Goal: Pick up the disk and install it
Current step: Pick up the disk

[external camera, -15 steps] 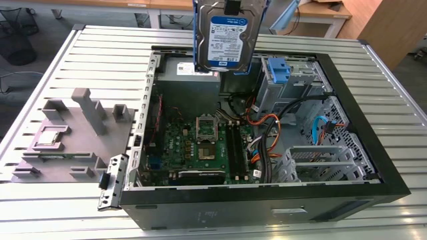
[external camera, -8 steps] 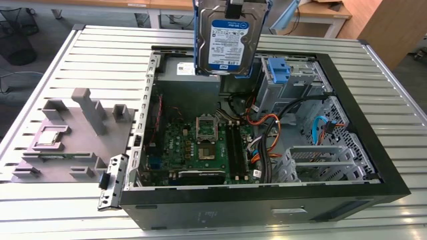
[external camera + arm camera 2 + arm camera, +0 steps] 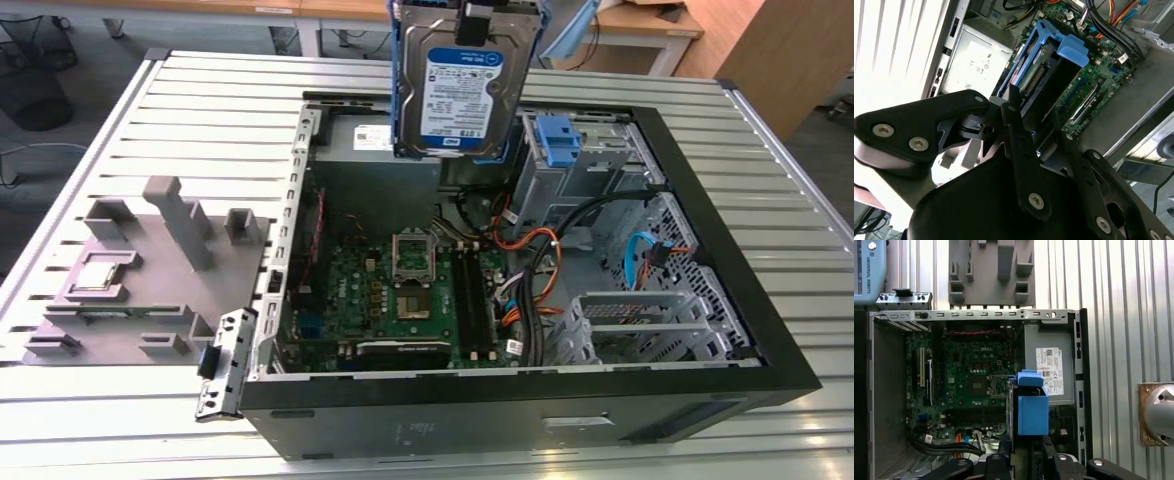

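The disk point(image 3: 461, 85) hangs upright above the far side of the open computer case point(image 3: 747, 330), its white and blue label facing the exterior view and blue rails along its edges. My gripper point(image 3: 477, 20) is shut on its top end. In both wrist views the black fingers point(image 3: 1019, 130) clamp the disk's blue carrier point(image 3: 1064, 50), which hangs over the motherboard point(image 3: 969, 380) and beside the grey power-supply box point(image 3: 1049, 370). The disk point(image 3: 1032, 410) is held clear of the case, touching nothing below.
A blue caddy point(image 3: 554, 135) sits in the drive bay at the case's far right in the exterior view. Orange, black and blue cables point(image 3: 547, 260) run beside the motherboard. A grey fixture point(image 3: 147, 250) lies on the slatted table point(image 3: 160, 100) to the exterior view's left.
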`<state>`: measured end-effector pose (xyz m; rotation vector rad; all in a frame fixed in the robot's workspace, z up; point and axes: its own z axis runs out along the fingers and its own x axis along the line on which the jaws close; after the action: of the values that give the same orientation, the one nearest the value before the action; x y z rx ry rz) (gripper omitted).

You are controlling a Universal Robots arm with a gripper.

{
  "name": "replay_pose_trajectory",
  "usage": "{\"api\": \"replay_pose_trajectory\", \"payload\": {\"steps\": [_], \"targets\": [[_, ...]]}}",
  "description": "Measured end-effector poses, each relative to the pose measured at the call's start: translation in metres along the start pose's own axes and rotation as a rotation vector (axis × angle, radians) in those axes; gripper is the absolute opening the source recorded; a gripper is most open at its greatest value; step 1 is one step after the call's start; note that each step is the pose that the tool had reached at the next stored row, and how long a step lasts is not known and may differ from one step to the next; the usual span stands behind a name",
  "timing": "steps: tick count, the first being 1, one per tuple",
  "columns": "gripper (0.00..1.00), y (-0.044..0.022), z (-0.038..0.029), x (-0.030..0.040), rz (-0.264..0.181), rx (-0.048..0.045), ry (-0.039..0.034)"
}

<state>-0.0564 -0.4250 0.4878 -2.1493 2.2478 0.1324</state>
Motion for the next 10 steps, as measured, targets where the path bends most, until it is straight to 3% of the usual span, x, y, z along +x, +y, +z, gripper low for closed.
{"api": "replay_pose_trajectory", "payload": {"steps": [10], "targets": [[0.35, -0.0066, 0.0004, 0.0062, 0.001, 0.0001, -0.0001]]}}
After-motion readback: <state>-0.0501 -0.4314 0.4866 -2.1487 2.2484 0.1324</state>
